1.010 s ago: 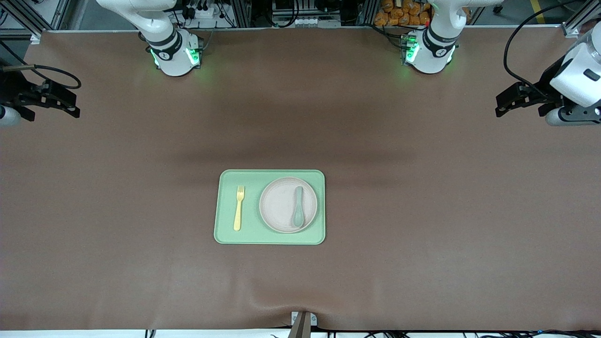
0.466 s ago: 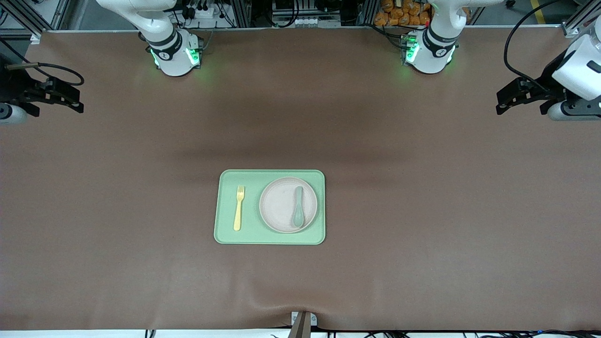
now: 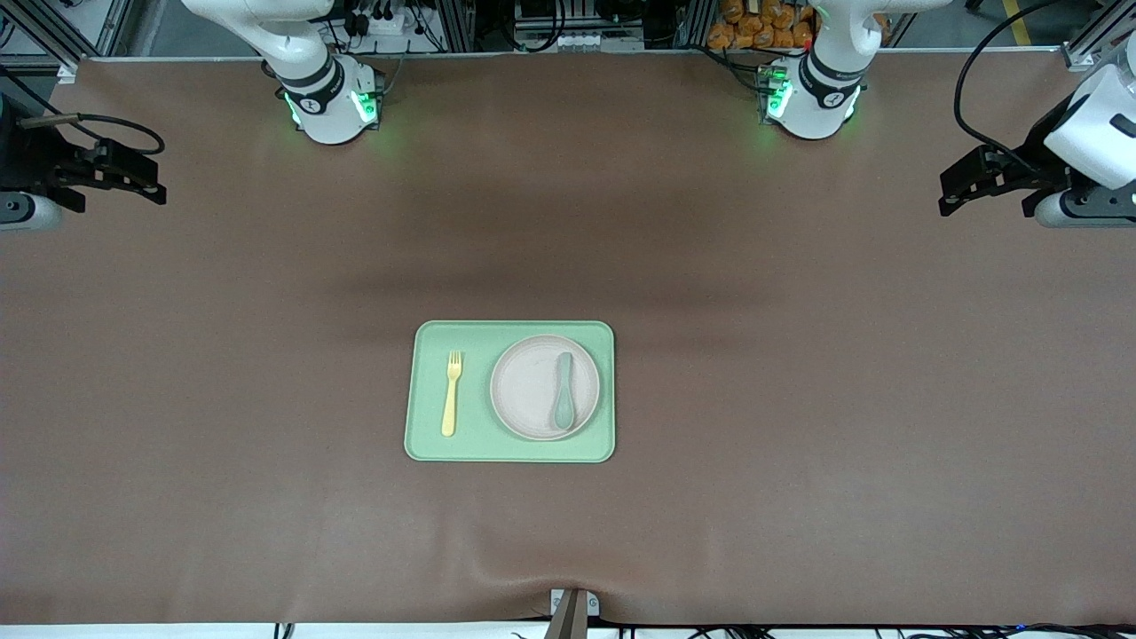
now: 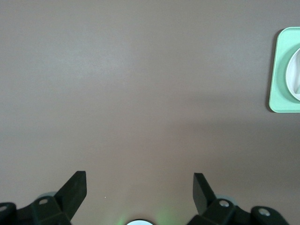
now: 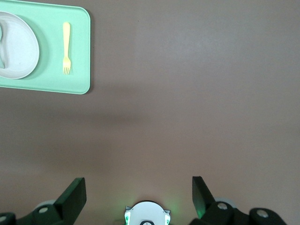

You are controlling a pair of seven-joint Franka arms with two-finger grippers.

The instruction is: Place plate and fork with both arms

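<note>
Plate (image 3: 543,387) and fork (image 3: 452,393) sit on tray (image 3: 510,451); left end effector (image 3: 963,188) and right end effector (image 3: 133,180) empty, wide open over table (image 3: 799,399) ends; keep clear, don't disturb.

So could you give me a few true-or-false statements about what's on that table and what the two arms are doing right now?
1. The fork lies on the tray beside the plate. True.
2. The spoon lies on the bare table. False: it lies on the plate.
3. The left end effector holds the fork. False: it is open and empty, over the left arm's end of the table.
4. The right end effector is open and holds nothing. True: it is over the right arm's end of the table.
5. The plate sits off the tray. False: it is on the tray.
</note>
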